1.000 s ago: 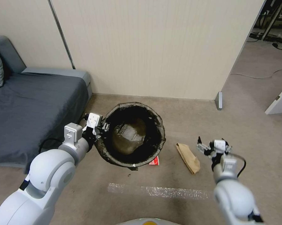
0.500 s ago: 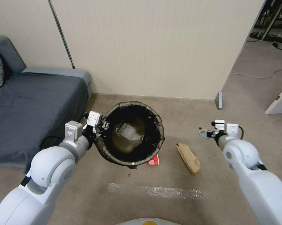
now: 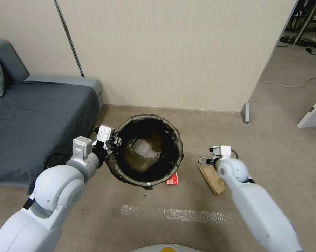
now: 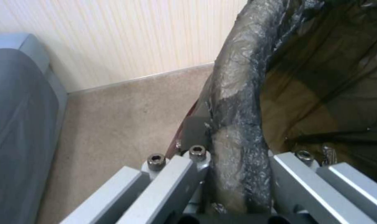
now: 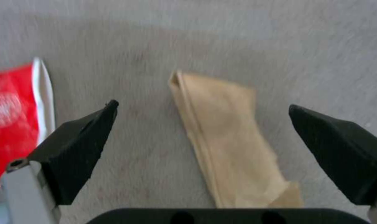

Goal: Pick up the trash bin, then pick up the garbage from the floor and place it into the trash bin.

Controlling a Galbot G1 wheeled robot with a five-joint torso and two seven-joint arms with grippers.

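The flat tan paper bag [image 3: 211,176] lies on the beige carpet floor [image 3: 277,164], just to the right of the round bin with the dark plastic liner [image 3: 145,150]. It looks light, thin and floppy — I think it will bend and may slide on the carpet when I pinch it. Its top end, near the fold, looks like the best place to take hold, with my fingers going across the narrow way.

My right gripper [image 5: 203,109] hangs over that bag with its black fingers [image 5: 78,146] spread wide, one on each side, holding nothing. My left gripper [image 4: 238,174] is clamped on the bin's rim, one finger outside and one inside, pressing the crinkly liner. The bin looks light but wobbly held by one edge.

A red-and-white wrapper [image 3: 172,180] lies partly under the bin's edge, near the bag but apart from it. A strip of clear tape [image 3: 175,213] is stuck on the floor closer to me. The grey sofa [image 3: 35,119] sits on my left, and the pale wall [image 3: 165,52] stands behind — neither blocks the bag.
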